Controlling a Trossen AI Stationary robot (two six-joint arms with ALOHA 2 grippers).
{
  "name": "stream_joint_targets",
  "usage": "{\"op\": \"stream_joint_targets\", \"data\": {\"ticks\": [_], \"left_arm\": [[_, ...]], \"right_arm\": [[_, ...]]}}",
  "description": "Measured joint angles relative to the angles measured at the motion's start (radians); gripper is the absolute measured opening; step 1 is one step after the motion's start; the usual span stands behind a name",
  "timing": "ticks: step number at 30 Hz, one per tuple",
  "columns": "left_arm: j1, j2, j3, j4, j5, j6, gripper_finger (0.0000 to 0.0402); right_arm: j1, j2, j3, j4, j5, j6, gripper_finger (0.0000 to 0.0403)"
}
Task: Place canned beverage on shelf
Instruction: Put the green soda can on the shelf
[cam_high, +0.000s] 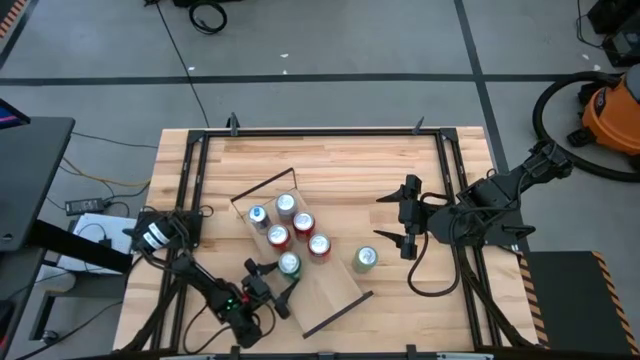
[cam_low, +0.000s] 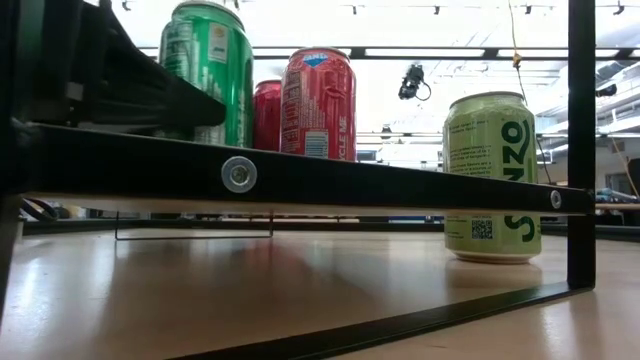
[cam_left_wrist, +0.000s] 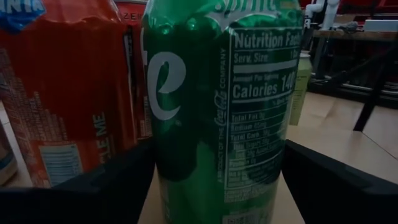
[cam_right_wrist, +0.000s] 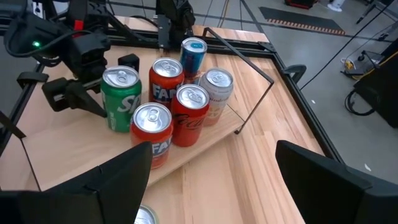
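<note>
The shelf (cam_high: 332, 290) lies slantwise on the tabletop and bears several upright cans: a green can (cam_high: 289, 264) at its near end, red ones (cam_right_wrist: 189, 112), a silver one (cam_right_wrist: 214, 87) and a blue one (cam_right_wrist: 193, 53). My left gripper (cam_high: 282, 281) comes level from the near left. Its fingers (cam_left_wrist: 106, 183) stand open on either side of the green can (cam_left_wrist: 217, 106), which stands on the plank. A pale green can (cam_high: 365, 259) stands on the table to the right of the shelf. My right gripper (cam_high: 385, 217) hangs open above the table's right half, with nothing between its fingers. My left gripper's fingers (cam_left_wrist: 336, 183) flank the lower wall (cam_left_wrist: 186, 155) of the green can, level and from the table's near left. I cannot tell whether they touch it. The can stands upright on its base on the shelf.
Black metal rails (cam_high: 197, 180) run along the table's left, right and far sides. Bare wood (cam_high: 340, 160) lies between the shelf and the far edge. An orange vacuum (cam_high: 612, 110) stands on the floor off the table's right.
</note>
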Motion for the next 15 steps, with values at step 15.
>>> {"op": "stream_joint_targets", "data": {"ticks": [15], "left_arm": [[-0.020,-0.004,0.000,0.088,0.054,0.192,0.0343]], "right_arm": [[0.000,0.000,0.000,0.000,-0.001,0.000,0.0352]]}}
